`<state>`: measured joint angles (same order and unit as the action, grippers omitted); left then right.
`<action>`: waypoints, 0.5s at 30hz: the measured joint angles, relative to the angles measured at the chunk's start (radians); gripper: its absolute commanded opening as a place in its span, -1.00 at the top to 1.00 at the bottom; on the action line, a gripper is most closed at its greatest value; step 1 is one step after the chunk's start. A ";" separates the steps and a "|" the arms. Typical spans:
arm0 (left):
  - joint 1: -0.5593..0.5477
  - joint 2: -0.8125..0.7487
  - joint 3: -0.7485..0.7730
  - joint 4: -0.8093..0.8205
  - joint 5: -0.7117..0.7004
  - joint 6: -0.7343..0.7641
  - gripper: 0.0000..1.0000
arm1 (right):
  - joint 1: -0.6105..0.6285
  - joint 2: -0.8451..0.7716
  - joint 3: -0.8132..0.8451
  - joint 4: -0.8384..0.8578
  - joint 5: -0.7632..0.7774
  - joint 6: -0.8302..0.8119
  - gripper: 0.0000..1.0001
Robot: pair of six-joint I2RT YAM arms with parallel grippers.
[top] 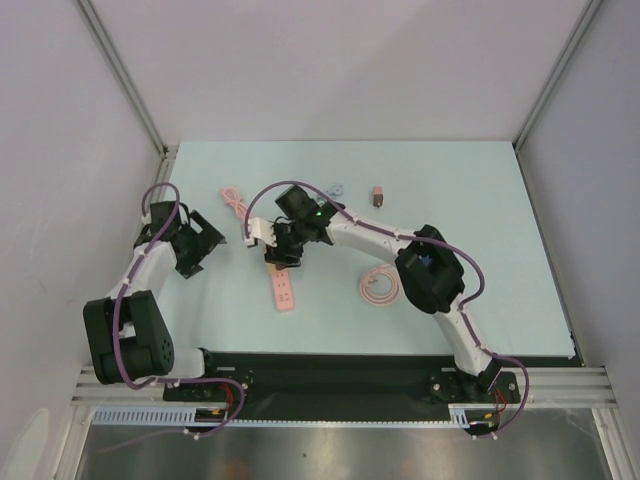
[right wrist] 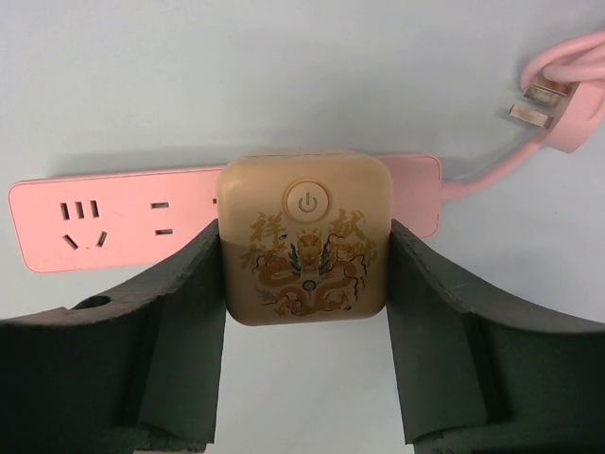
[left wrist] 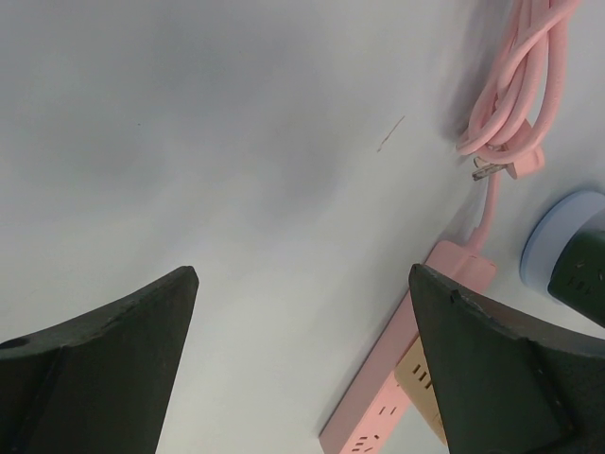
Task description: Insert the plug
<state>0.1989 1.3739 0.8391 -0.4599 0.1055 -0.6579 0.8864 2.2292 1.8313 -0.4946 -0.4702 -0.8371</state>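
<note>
The plug [right wrist: 302, 236] is a tan square block with a power button and a gold dragon print. My right gripper [right wrist: 304, 236] is shut on it, one finger pressed to each side. It sits over the face of the pink power strip [right wrist: 113, 222], near the cord end; its prongs are hidden. Seen from above, the right gripper [top: 283, 250] hangs over the strip's [top: 284, 290] far end. To the left, my left gripper [top: 200, 245] stands open and empty above the table. In its own view, the left gripper [left wrist: 302, 274] shows the strip [left wrist: 378, 407] and plug [left wrist: 421, 378] at lower right.
The strip's bundled pink cord [top: 235, 203] and its own pronged plug [right wrist: 553, 113] lie beyond the strip. A coiled pink cable [top: 380, 285] lies right of it. A small brown block [top: 379, 195] and a pale blue object [top: 335, 188] rest at the back. Walls enclose the table.
</note>
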 measured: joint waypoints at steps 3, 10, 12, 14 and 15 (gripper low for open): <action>0.000 0.000 0.000 0.000 -0.002 0.000 -0.99 | -0.002 0.014 0.028 -0.028 -0.003 0.002 1.00; 0.000 -0.008 0.000 -0.001 -0.017 0.001 -0.99 | -0.004 0.039 0.065 -0.069 -0.009 -0.004 1.00; 0.000 -0.016 0.000 -0.001 -0.024 0.001 -1.00 | -0.002 0.039 0.063 -0.071 -0.003 -0.005 1.00; 0.001 -0.021 0.000 -0.001 -0.026 0.001 -1.00 | 0.001 0.039 0.056 -0.067 0.006 -0.004 1.00; 0.001 -0.022 0.000 -0.001 -0.028 0.001 -1.00 | 0.002 0.039 0.052 -0.064 0.010 -0.004 1.00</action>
<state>0.1997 1.3521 0.8391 -0.4606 0.0776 -0.6567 0.8886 2.2681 1.8835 -0.5587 -0.4599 -0.8413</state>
